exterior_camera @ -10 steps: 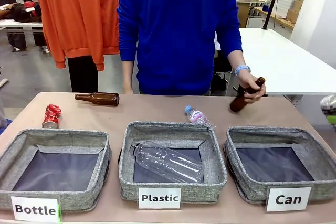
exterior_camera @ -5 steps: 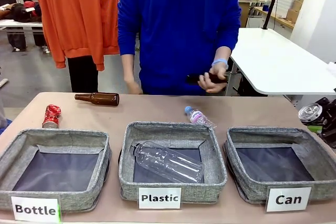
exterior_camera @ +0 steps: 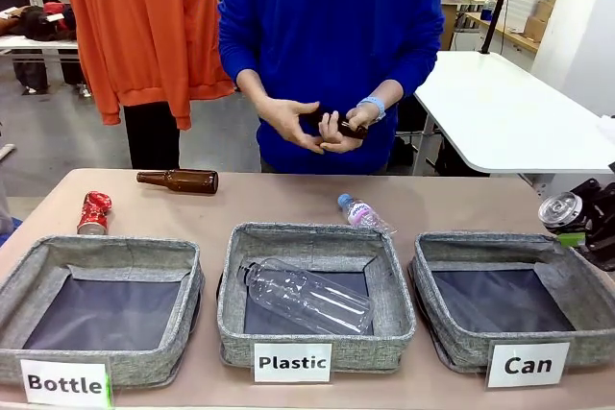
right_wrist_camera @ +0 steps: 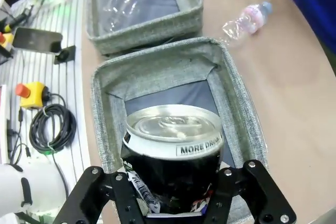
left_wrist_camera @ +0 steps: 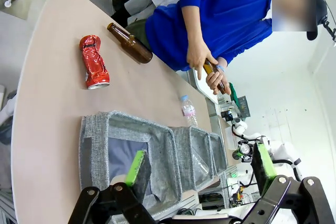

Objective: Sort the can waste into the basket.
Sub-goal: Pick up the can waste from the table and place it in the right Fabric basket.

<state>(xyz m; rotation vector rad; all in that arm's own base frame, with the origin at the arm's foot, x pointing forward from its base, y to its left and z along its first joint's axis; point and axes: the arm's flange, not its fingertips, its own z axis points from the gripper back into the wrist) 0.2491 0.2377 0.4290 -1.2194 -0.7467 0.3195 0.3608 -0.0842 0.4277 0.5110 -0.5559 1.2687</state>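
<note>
My right jaws pinch the black can (right_wrist_camera: pixel 173 156) in the air at the Can basket's (right_wrist_camera: pixel 105 108) far right corner. My left jaws are spread wide, holding nothing. The red can (exterior_camera: pixel 94 213) sits on the desk (exterior_camera: pixel 288 201) behind the Bottle basket (exterior_camera: pixel 101 249).

Read three printed tags in the front view, each in black letters on white, each fixed to the front wall of a grey basket.

1. The left-hand basket (exterior_camera: pixel 106 249) carries a white label (exterior_camera: pixel 64 383) reading "Bottle".
2. The middle basket (exterior_camera: pixel 307 234) carries a white label (exterior_camera: pixel 292 363) reading "Plastic".
3. The right-hand basket (exterior_camera: pixel 500 241) carries a white label (exterior_camera: pixel 528 365) reading "Can".

In the right wrist view, check the silver band under the rim of the black drink can (right_wrist_camera: pixel 173 166). It reads "MORE DRINK" and runs on round the curve out of sight.

Treat the pink wrapper on the small plastic bottle (exterior_camera: pixel 363 215) and the white marks on the red can (exterior_camera: pixel 93 213) as illegible, since both are too small to read.
</note>
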